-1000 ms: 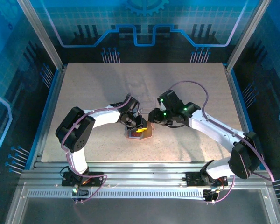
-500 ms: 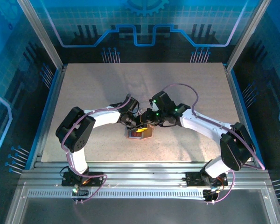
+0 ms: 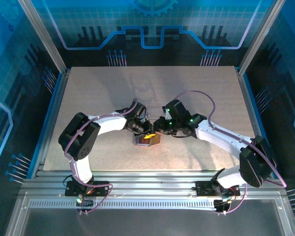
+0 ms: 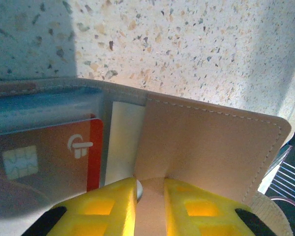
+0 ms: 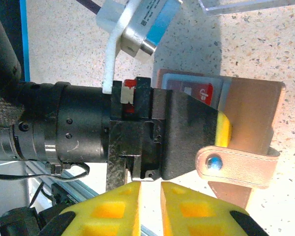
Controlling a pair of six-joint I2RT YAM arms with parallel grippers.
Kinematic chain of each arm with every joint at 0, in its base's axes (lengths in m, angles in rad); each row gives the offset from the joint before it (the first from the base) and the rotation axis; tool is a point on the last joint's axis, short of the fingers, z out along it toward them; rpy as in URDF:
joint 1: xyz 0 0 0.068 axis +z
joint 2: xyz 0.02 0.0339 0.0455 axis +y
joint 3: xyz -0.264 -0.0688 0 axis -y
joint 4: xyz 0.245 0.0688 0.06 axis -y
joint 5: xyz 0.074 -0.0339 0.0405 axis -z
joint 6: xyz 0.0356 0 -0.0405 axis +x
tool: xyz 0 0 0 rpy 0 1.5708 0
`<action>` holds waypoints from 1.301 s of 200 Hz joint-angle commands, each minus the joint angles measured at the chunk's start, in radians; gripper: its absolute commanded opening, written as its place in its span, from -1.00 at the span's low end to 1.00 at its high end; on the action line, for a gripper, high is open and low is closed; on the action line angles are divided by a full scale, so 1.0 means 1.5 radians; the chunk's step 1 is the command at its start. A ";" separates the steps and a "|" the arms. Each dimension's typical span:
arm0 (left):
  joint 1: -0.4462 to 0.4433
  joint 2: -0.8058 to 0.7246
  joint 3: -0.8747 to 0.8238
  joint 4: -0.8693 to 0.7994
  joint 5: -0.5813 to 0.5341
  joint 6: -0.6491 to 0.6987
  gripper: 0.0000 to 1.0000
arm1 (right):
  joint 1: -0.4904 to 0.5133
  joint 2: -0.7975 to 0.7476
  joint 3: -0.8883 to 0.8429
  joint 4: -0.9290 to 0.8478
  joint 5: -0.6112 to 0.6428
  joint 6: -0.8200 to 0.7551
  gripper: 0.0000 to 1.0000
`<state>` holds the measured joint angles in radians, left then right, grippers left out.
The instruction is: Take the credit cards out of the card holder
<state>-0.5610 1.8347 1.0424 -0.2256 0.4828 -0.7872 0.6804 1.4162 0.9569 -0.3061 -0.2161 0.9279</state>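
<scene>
Where the card holder [image 3: 148,140] lies: we find it near the middle of the table [image 3: 196,93], toward the near edge, opened out, with a gripper at either side
Red card [image 4: 44,147]: we see it with its chip, tucked behind a clear window inside the holder; other cards we cannot make out
Flap [image 4: 206,147]: tan, stitched along its edge, next to the window pocket
Strap [image 5: 236,167]: a tan tab with a metal stud, lying across the flap's end
Left gripper [image 4: 150,191]: its yellow fingers are partly open over the holder, with leather showing in the gap
Right gripper [image 5: 150,192]: just beside the left one, its fingers are drawn nearly together with a thin slit between; we cannot tell whether anything sits in it
Clear plastic container [image 5: 236,6]: we see a corner of it on the table beyond the holder
</scene>
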 commanded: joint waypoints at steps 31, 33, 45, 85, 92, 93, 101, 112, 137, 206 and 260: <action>0.003 -0.011 -0.006 0.000 0.019 -0.007 -0.57 | -0.006 -0.026 -0.026 -0.041 0.025 0.013 -0.63; 0.003 -0.011 -0.006 0.000 0.020 -0.007 -0.57 | -0.006 -0.025 -0.027 -0.043 0.025 0.015 -0.63; 0.003 -0.011 -0.006 0.000 0.019 -0.007 -0.57 | -0.008 -0.025 -0.033 -0.048 0.025 0.017 -0.63; 0.004 -0.013 0.000 -0.007 0.019 -0.005 -0.57 | -0.008 0.002 -0.048 -0.036 -0.002 0.013 -0.65; 0.004 -0.014 0.000 -0.008 0.017 -0.006 -0.57 | -0.008 0.008 -0.048 -0.029 -0.011 0.015 -0.65; 0.004 -0.014 0.000 -0.008 0.017 -0.005 -0.57 | -0.008 0.008 -0.048 -0.029 -0.012 0.015 -0.66; 0.004 -0.015 0.002 -0.010 0.017 -0.004 -0.57 | -0.007 0.014 -0.048 -0.024 -0.018 0.015 -0.66; 0.004 -0.015 0.004 -0.013 0.015 -0.003 -0.56 | -0.005 0.022 -0.048 -0.018 -0.022 0.015 -0.66; 0.005 -0.017 0.005 -0.015 0.014 -0.002 -0.56 | -0.005 0.038 -0.048 -0.012 -0.029 0.012 -0.66; 0.027 -0.038 0.009 -0.031 0.014 0.009 -0.55 | -0.007 0.079 -0.048 -0.017 -0.023 0.000 -0.67; 0.053 -0.073 -0.014 -0.048 0.007 0.026 -0.56 | -0.009 0.100 -0.048 -0.021 -0.010 -0.007 -0.68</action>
<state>-0.5018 1.7691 1.0424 -0.2554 0.4870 -0.7788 0.6785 1.5490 0.8970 -0.3283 -0.2432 0.9348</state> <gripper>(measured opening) 0.223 0.163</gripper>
